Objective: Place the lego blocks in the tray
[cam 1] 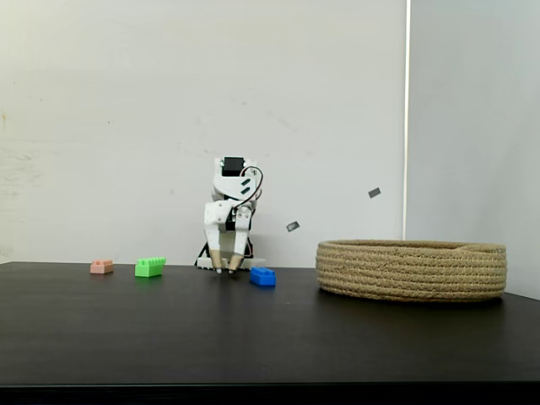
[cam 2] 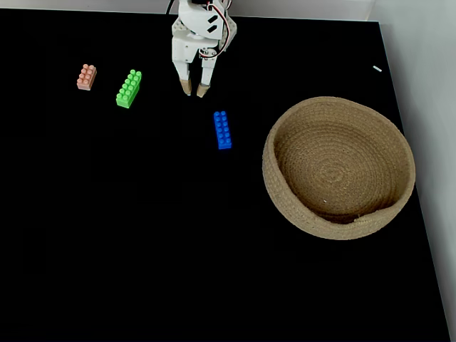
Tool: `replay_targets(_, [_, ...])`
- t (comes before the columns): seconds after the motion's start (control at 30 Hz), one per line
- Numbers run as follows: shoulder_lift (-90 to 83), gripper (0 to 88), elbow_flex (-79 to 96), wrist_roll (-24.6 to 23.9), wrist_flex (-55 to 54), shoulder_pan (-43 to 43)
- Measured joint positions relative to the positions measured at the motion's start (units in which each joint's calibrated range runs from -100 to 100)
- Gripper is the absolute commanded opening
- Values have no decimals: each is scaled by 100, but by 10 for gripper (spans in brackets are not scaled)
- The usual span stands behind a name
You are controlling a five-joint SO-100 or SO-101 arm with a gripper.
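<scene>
The white arm's gripper [cam 2: 195,90] hangs near the far edge of the black table [cam 2: 142,235], fingers slightly parted around nothing. Seen from above, the blue brick [cam 2: 222,130] lies just right of it, the green brick [cam 2: 129,88] and pink brick [cam 2: 86,76] left, the rope basket [cam 2: 285,192] far right

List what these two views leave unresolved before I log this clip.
- Basket interior: in the side-on fixed view its own wall hides the floor.
- Arm base: cut off by the top edge in the top-down fixed view; partly hidden behind the gripper side-on.
- Pink brick studs: too small to count side-on.
- Fingers' height above the table: unreadable from above.
</scene>
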Motion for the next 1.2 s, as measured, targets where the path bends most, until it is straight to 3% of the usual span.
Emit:
replay_targets(0.33, [0, 1, 0, 83, 0, -586])
replay_targets(1.2, [0, 1, 0, 83, 0, -594])
